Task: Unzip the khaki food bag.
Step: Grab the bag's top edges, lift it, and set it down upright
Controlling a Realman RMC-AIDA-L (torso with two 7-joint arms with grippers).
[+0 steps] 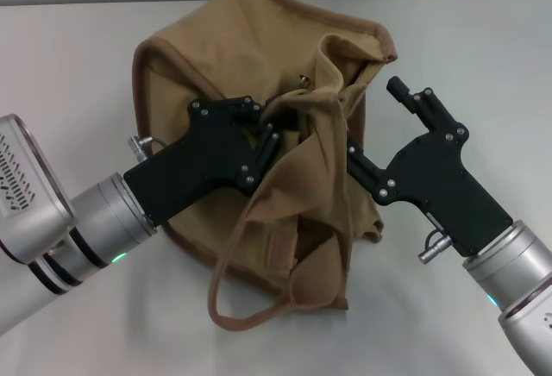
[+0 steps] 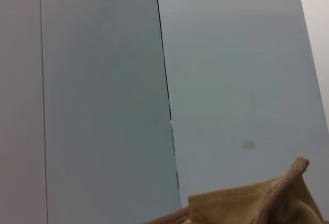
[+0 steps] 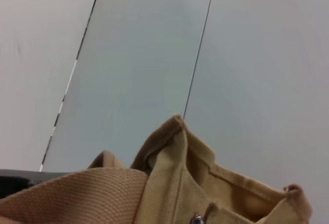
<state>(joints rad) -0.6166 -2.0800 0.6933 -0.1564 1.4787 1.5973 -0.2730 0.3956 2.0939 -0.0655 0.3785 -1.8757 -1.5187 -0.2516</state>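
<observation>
Head view: khaki food bag, crumpled, mid-table, one strap handle looped toward the robot. Left gripper buried in the top folds at the bag's middle; right gripper pressed into the cloth from the other side; the left is clamped on the cloth, the right is open.

Left wrist view: tan bag edge before grey wall panels.

Right wrist view: bag rim with brown trim, metal snap.

The khaki food bag sits on the table, left tool at its middle and right tool at its right edge.
</observation>
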